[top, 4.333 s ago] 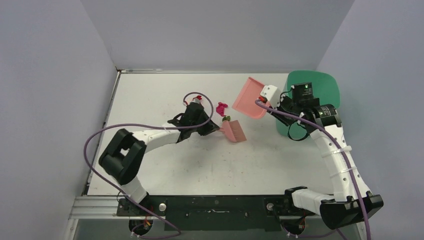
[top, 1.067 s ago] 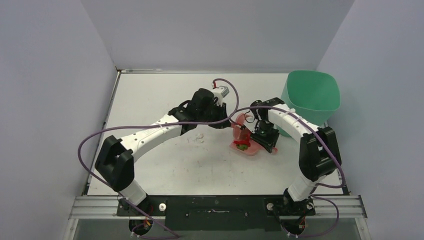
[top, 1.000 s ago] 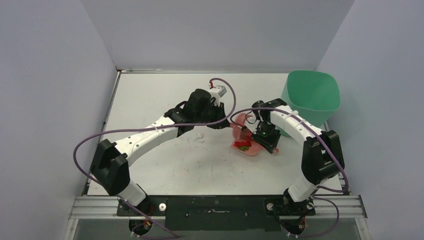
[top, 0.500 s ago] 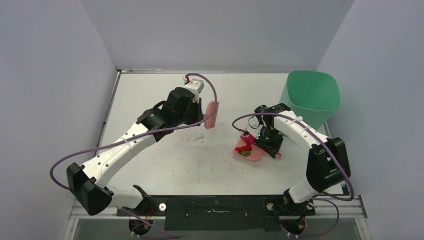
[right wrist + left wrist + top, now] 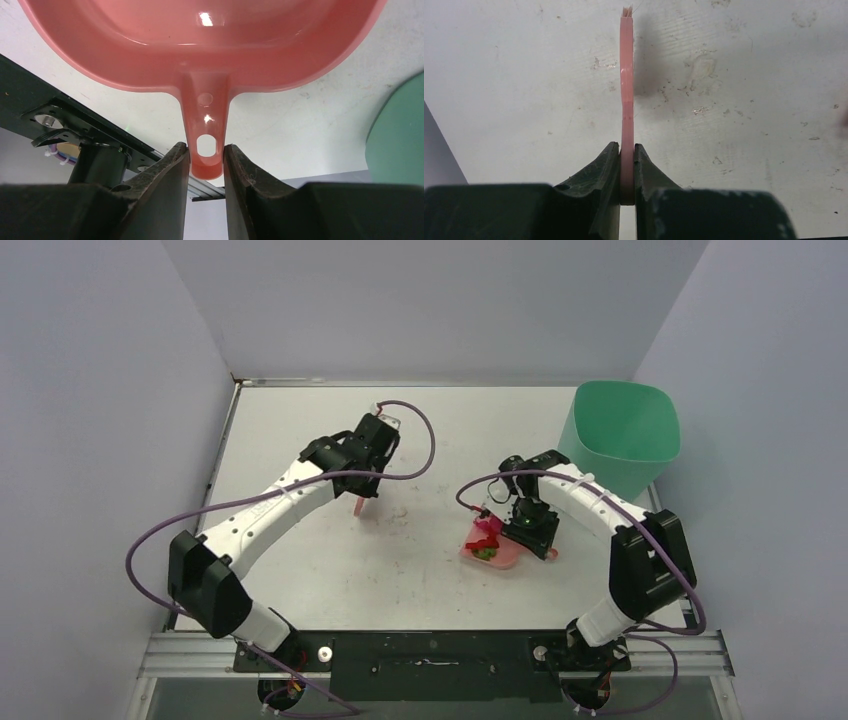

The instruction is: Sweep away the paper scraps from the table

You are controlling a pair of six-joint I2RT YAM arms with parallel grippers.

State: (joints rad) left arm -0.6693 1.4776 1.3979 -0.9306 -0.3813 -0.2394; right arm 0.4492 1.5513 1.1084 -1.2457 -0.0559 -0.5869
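The paper scraps (image 5: pixel 486 537), red, magenta and green bits, lie heaped in the pink dustpan (image 5: pixel 503 558), just right of centre in the overhead view of the white table (image 5: pixel 300 420). The right gripper (image 5: pixel 206 150) is clenched on the dustpan's handle at the bottom middle of its wrist view. The left gripper (image 5: pixel 626 150) grasps the pink brush (image 5: pixel 626 75) by its handle, seen edge-on, left of centre overhead and well apart from the dustpan. A green bin (image 5: pixel 620 430) stands at the upper right.
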